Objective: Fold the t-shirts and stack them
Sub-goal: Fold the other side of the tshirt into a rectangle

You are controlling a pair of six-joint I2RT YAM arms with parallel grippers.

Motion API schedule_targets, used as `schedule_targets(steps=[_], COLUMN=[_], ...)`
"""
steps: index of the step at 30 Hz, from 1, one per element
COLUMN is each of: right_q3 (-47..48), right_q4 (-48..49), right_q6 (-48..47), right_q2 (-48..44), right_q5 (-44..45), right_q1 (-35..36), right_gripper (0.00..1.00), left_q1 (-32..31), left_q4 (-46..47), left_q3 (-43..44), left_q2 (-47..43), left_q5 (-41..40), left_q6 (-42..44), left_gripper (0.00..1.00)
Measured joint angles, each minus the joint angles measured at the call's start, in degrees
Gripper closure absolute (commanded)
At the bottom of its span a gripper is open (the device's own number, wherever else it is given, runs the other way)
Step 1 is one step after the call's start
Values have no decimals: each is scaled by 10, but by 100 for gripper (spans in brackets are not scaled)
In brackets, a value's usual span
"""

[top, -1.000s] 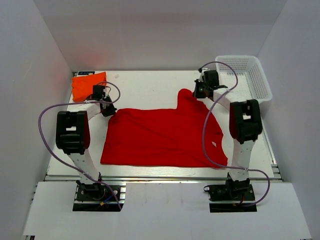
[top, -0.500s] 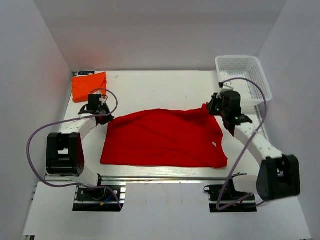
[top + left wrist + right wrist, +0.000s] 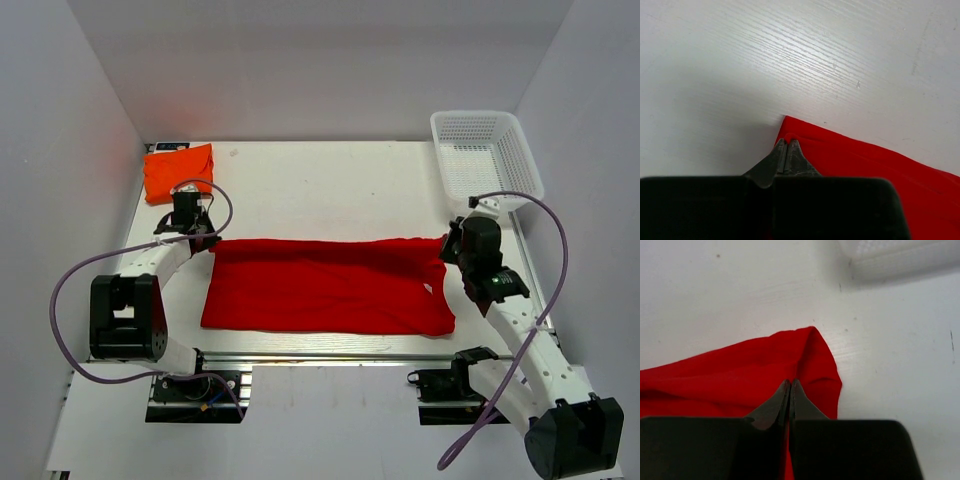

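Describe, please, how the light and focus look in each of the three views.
Top external: even, diffuse light, everything sharp. Left wrist: the left tool is a dark silhouette, soft shadow on the table beside the red t-shirt. Right wrist: the white basket is blurred, the right tool dark too.

In the left wrist view the red shirt [image 3: 865,160] ran off the right and bottom edges, and the dark body of the left gripper [image 3: 786,144] covered its near part. The right gripper [image 3: 790,385] likewise hid the cloth below its tips, and the shirt left that view at the left edge. The basket [image 3: 890,257] was a blurred strip cut by the top edge. From above, both grippers' fingertips showed at the shirt's upper corners, and the white mark [image 3: 428,289] on the shirt was too small to read.
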Motion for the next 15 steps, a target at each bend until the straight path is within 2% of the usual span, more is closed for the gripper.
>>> schedule_targets(steps=[15], right_q3=[-21], right_q4=[-137], right_q6=[74], right_q2=[-86], right_q5=[30], right_q1=[0], right_gripper=[100], left_q1=[-1], left_q4=[-2], left_q3=[-52], left_q2=[-71], left_q5=[4], left_q6=[5], left_gripper=[100])
